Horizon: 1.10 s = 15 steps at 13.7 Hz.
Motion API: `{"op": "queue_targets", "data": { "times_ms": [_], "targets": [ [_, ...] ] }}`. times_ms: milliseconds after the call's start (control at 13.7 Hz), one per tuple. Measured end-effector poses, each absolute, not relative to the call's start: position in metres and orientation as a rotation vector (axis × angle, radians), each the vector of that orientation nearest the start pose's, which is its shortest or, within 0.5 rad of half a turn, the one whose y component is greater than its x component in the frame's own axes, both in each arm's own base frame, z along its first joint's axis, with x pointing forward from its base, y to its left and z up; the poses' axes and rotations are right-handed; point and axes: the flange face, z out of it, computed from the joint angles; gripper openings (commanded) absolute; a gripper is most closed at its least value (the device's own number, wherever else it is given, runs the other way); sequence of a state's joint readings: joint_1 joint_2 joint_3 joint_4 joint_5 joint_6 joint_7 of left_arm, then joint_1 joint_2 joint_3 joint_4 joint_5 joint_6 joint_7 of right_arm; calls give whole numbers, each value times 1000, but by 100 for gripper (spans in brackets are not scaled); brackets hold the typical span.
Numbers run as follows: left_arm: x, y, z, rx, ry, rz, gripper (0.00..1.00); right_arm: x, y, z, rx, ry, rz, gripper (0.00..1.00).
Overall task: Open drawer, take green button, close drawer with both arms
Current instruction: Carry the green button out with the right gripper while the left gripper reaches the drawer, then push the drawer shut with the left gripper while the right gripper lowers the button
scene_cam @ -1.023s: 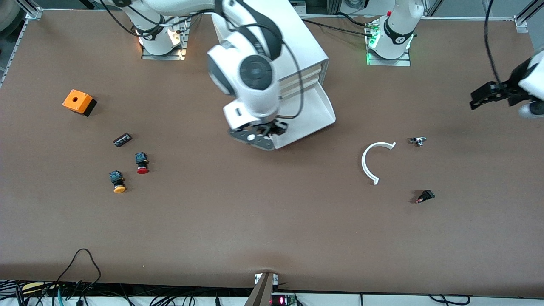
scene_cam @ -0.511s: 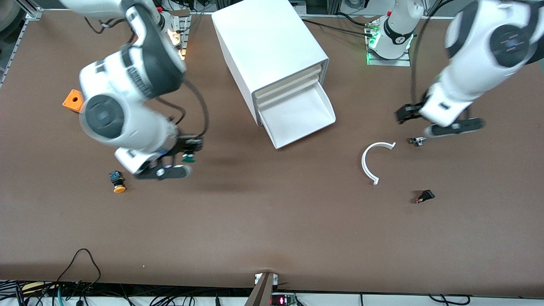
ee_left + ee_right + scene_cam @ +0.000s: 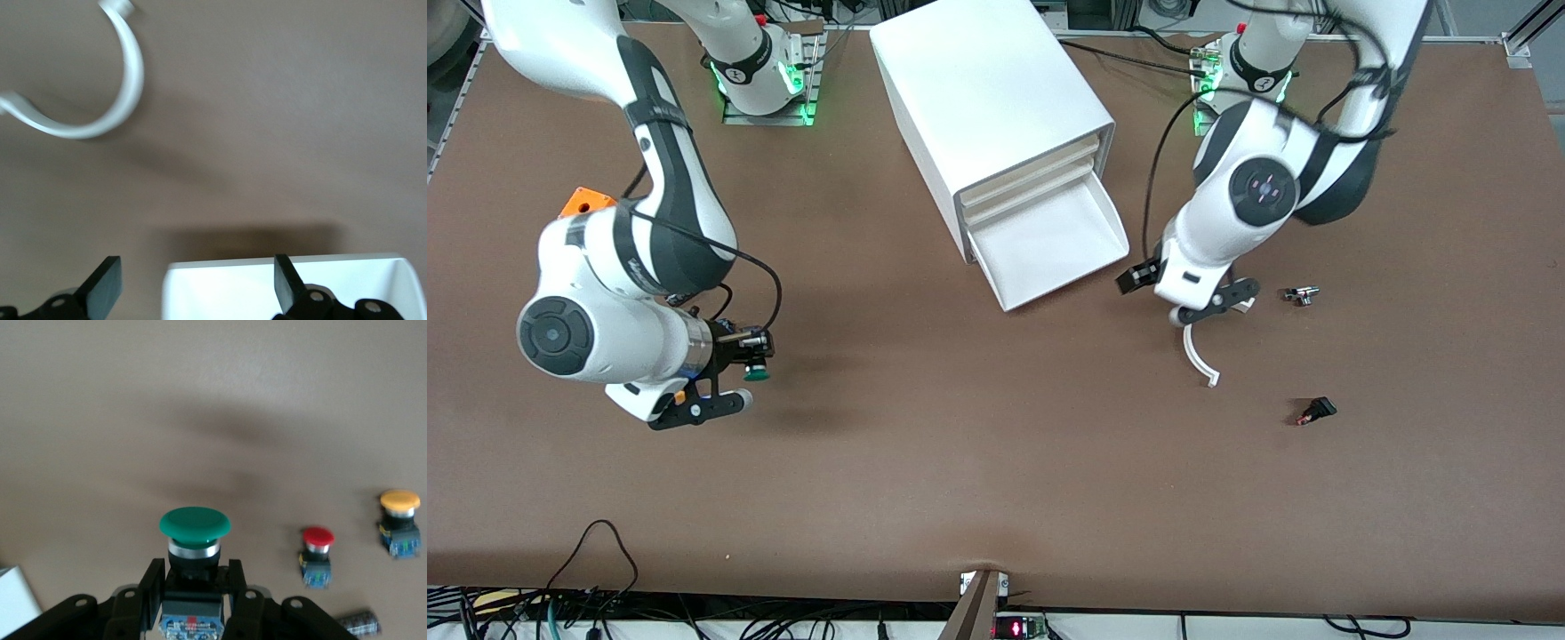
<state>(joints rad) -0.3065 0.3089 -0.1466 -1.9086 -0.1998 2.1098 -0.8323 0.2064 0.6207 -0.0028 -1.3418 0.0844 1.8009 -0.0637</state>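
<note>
The green-capped button (image 3: pixel 757 372) (image 3: pixel 195 523) hangs high above the table at the right arm's end, and my right gripper (image 3: pixel 749 357) (image 3: pixel 193 587) is shut on its dark body. The bottom drawer (image 3: pixel 1049 244) of the white cabinet (image 3: pixel 996 98) stands pulled out and looks empty. My left gripper (image 3: pixel 1136 281) (image 3: pixel 197 287) is open at the drawer's front corner toward the left arm's end. In the left wrist view the drawer's white rim (image 3: pixel 287 263) runs between the fingers (image 3: pixel 107 287), with nothing gripped.
A red-capped button (image 3: pixel 317 550), a yellow-capped button (image 3: pixel 400 520) and a dark cylinder (image 3: pixel 360 623) lie near the right gripper, hidden under the arm in the front view. An orange box (image 3: pixel 580 203), a white curved piece (image 3: pixel 1196 356), a small metal part (image 3: pixel 1301 294) and a black connector (image 3: pixel 1316 411) are also on the table.
The right arm carried the green button from the drawer out to the right arm's end of the table. The left arm swung in from the table's end to the drawer's corner.
</note>
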Motion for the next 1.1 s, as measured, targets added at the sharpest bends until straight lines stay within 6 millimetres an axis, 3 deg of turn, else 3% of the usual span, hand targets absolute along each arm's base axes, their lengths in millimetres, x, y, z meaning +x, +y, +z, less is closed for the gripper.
{"op": "queue_targets", "data": {
  "times_ms": [219,365,584,804,1023,1096],
  "targets": [
    [545,-292,258,-3142,-895,413,100,676,145,300,-3047,-379,204,9],
    [545,-295,232,-3132,-906,420,100,657,141,280,-3050,-370,200,10],
    [547,-290,223,-3120,-924,422,100,623,135,267,-3050,-357,229,14],
    [536,-305,221,-3094,-964,450,100,587,128,243,-3055,-346,233,17],
    [509,-333,213,-3083,-973,549,100,548,119,207,-3067,-336,188,31],
    [500,-341,211,-3078,-973,583,100,537,119,198,-3068,-338,181,45]
  ]
}}
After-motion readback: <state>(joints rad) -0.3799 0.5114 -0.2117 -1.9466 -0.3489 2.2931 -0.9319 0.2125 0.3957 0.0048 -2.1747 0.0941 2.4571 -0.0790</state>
